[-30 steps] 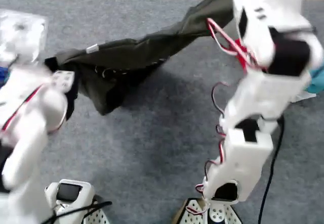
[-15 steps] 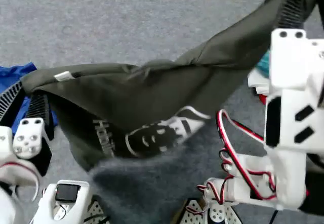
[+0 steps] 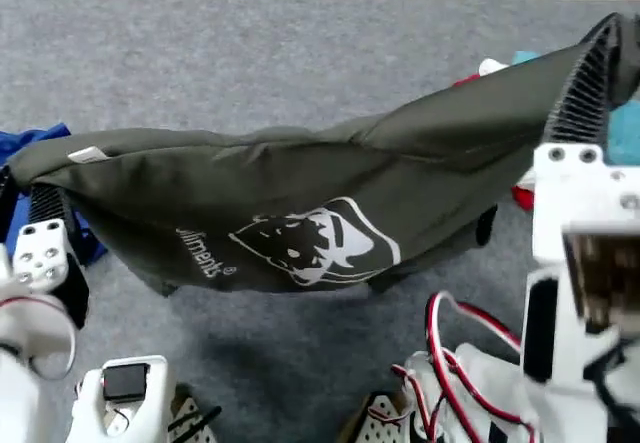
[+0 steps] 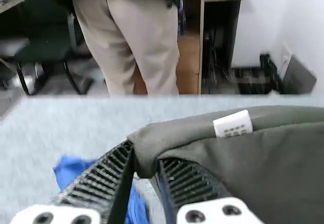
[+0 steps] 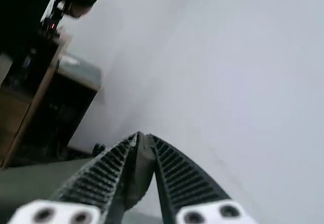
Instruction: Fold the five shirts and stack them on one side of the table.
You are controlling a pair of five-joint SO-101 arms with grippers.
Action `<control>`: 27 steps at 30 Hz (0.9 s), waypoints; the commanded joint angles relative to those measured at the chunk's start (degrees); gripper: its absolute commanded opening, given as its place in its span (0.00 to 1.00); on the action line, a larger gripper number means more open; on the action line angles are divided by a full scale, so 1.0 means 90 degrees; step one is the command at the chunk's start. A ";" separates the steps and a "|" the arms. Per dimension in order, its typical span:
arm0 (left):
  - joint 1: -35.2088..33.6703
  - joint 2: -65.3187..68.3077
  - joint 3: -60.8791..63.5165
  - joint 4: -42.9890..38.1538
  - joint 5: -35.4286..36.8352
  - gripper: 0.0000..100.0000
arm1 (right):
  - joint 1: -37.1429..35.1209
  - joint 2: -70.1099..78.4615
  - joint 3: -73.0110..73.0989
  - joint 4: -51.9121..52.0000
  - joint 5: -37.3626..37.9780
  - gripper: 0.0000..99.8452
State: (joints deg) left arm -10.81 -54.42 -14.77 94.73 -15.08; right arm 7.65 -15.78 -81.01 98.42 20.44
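Observation:
A dark olive shirt with a white print hangs stretched in the air between both arms. My left gripper is shut on its left corner, near the white label. In the left wrist view my left gripper pinches the hem beside the label. My right gripper is shut on the other corner, held high at the right. In the right wrist view the right gripper clamps a fold of the dark shirt. A blue shirt lies crumpled on the table under the left arm.
Grey table stretches behind the hanging shirt. Teal, red and white cloth lies at the right edge behind the right arm. The blue shirt lies below the left fingers. Arm bases stand at the near edge.
Both arms lifted the dark shirt higher and pulled it wide. It went from a twisted drape to a taut sheet with the print showing, and the blue shirt is uncovered.

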 commanded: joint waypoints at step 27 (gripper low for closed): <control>0.0195 0.0132 0.8654 -0.5226 -0.0391 0.02 | -0.1988 -0.0083 1.0789 -0.0596 0.1211 0.15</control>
State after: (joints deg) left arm -9.23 -52.92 61.10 52.53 -18.33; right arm -9.41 -15.78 14.02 95.60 30.90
